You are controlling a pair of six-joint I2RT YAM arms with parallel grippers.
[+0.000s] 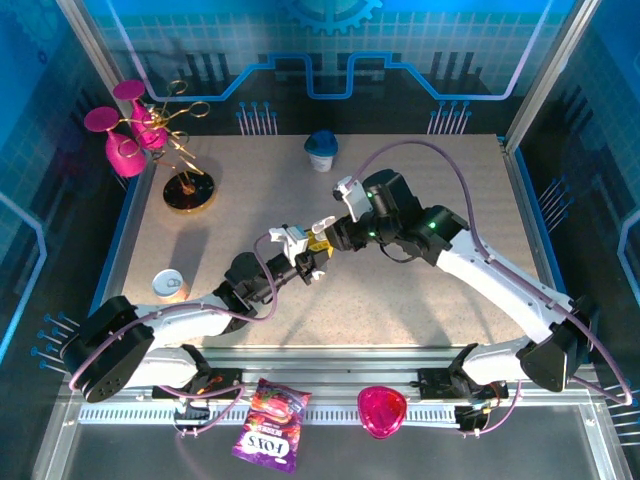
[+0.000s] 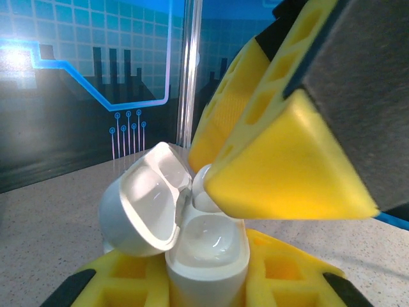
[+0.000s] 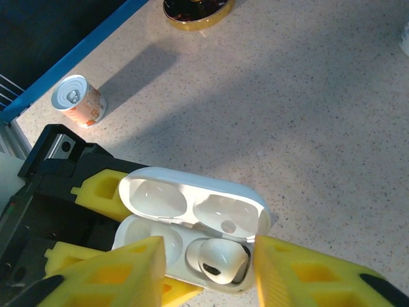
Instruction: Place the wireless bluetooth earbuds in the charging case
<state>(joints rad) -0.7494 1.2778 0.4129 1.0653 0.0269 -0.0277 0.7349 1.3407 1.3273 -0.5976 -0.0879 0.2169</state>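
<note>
**Earbud in the far-right well, right jaws parted above it**

Top view: the left gripper (image 1: 306, 263) reaches in from the near left and the right gripper (image 1: 323, 240) from the far right. They meet tip to tip above the table (image 1: 420, 300), a little left of its middle. What sits between them is too small to read here.

Left wrist view: the left gripper's fingers (image 2: 128, 281) are clamped on the base of the charging case (image 2: 206, 256). The case stands upright, its lid (image 2: 144, 204) swung open toward the far left. An earbud (image 2: 203, 190) sits at the case's mouth, between the right gripper's fingers (image 2: 287, 173), which come at it from above.

Right wrist view: the case's long axis runs from near left to far right, along the line of the two arms, with its wells side by side. The earbud lies in the far-right well, directly below the gap between the jaws. The jaws stand wider than the earbud, and neither pad visibly touches it. The near-left well (image 3: 146, 240) is empty and half covered by a finger.

The right arm probably needs to lift straight away from the case, without brushing the lid.
</note>
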